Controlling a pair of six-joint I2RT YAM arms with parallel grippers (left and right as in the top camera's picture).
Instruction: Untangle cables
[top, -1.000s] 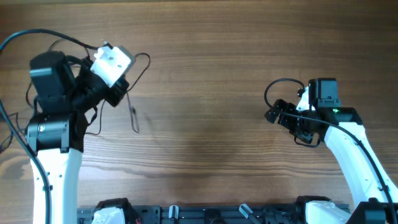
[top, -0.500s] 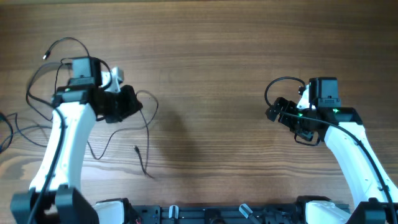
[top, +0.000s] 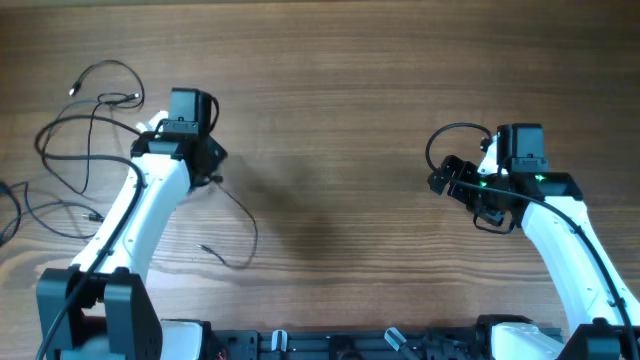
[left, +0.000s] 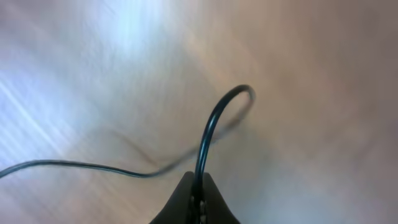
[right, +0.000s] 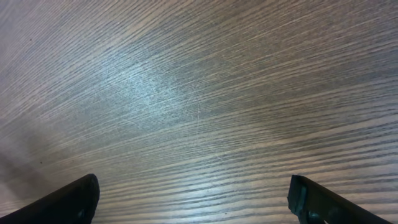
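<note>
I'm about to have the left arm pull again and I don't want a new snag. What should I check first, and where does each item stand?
1. Left gripper shut on the held cable: ok.
2. Free plug end lying loose on the table: ok.
3. Held cable separate from the remaining cables: cannot tell, the left arm hides its path.
4. Remaining cables untangled: not ok, their loops overlap.
5. Right gripper open, empty, above bare table: ok.
</note>
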